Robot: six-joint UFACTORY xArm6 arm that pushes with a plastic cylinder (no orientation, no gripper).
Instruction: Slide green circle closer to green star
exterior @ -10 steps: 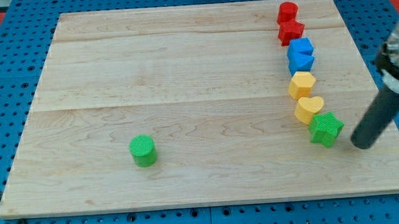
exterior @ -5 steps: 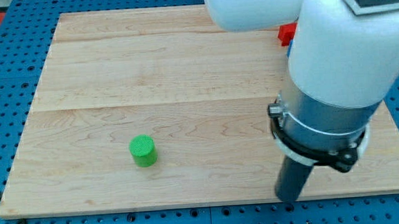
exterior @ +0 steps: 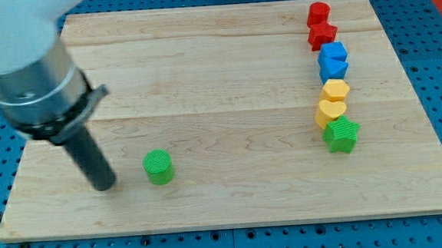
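The green circle (exterior: pixel 159 166) sits on the wooden board (exterior: pixel 225 70) at the lower left. The green star (exterior: pixel 341 134) is at the lower right, at the bottom of a column of blocks and touching the yellow heart above it. My tip (exterior: pixel 103 185) rests on the board just left of the green circle, a short gap apart. The rod rises up and to the left into the arm's grey and white body (exterior: pixel 33 74).
A column at the view's right holds, from the top, a red block (exterior: pixel 319 12), a red star (exterior: pixel 322 34), two blue blocks (exterior: pixel 333 55) (exterior: pixel 333 72), a yellow hexagon (exterior: pixel 333 92) and a yellow heart (exterior: pixel 328 112).
My tip has swept from the right side, along the board's lower edge, to just left of the green circle. The green star and yellow heart now sit further left and up.
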